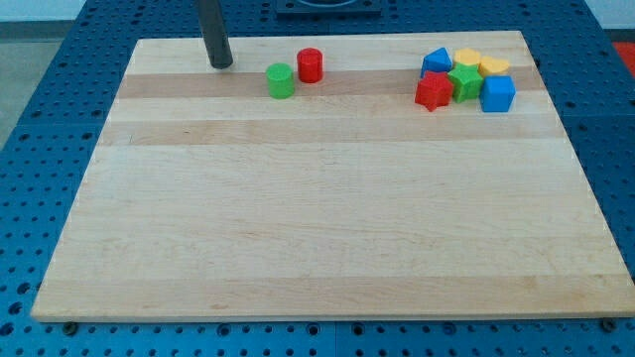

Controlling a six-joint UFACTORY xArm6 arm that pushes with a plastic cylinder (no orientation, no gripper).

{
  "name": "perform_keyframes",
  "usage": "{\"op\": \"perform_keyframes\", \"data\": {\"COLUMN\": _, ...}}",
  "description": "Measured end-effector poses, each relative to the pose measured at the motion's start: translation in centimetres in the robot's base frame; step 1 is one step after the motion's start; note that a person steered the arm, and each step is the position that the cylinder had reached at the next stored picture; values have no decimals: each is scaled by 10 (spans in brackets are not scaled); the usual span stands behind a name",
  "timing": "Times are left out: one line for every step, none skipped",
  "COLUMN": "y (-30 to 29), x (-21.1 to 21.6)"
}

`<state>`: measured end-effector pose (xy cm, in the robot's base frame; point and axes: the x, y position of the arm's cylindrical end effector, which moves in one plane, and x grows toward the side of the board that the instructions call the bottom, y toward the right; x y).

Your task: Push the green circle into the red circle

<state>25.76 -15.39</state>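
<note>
The green circle (281, 80) is a short green cylinder near the view's top, left of centre. The red circle (311, 64) is a short red cylinder just up and to the right of it, with a narrow gap between them. My tip (221, 63) rests on the board to the left of the green circle and slightly above it, about a block's width away from it.
A cluster of blocks sits at the view's top right: a red star (433, 91), a green star (463, 82), a blue cube (497, 94), a blue block (436, 61), and two yellow blocks (468, 58) (493, 66). The wooden board (327, 218) ends just above the circles.
</note>
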Motion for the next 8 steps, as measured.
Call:
{"op": "perform_keyframes", "data": {"y": 15, "x": 20}}
{"op": "perform_keyframes", "data": {"y": 28, "x": 44}}
{"op": "perform_keyframes", "data": {"y": 38, "x": 57}}
{"op": "perform_keyframes", "data": {"y": 38, "x": 66}}
{"op": "perform_keyframes", "data": {"y": 58, "x": 58}}
{"op": "perform_keyframes", "data": {"y": 67, "x": 53}}
{"op": "perform_keyframes", "data": {"y": 80, "x": 44}}
{"op": "perform_keyframes", "data": {"y": 89, "x": 38}}
